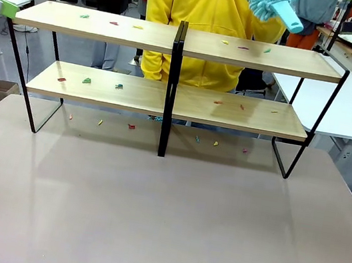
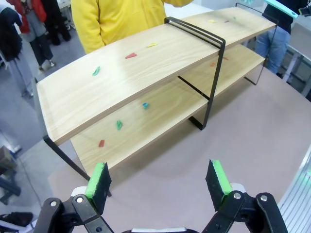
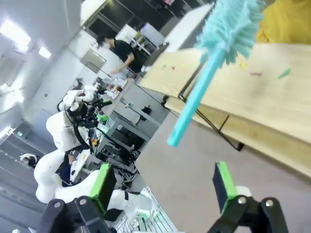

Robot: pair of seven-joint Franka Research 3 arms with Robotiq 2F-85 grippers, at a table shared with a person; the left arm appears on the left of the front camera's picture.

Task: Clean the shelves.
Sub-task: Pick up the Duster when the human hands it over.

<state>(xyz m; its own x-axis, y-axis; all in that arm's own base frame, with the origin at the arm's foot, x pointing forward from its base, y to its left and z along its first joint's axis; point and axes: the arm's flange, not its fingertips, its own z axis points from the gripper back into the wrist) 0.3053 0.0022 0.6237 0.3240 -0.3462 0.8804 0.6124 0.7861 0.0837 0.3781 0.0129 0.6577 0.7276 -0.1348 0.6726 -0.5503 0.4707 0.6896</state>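
Standing toward the far side of the grey-brown table [image 1: 160,223], the shelves [image 1: 256,56] spanned most of its width: two long light wood boards on a thin black frame with a black centre post. Small coloured scraps [image 1: 87,80] lay scattered on both boards and on the tabletop beneath the lower one. A person [image 1: 209,15] in a yellow top stood just behind the shelves. A teal fluffy duster [image 1: 268,2] was raised above the right half of the top board, clear of the wood; what held it could not be told. In the right wrist view the right gripper [image 3: 163,170] had its jaws spread wide and empty. The duster's handle lay beyond the green pads [image 3: 103,182] and apart from them. In the left wrist view the left gripper [image 2: 158,170] hovered over the table near the left end of the shelves, jaws likewise released, grasping nothing.
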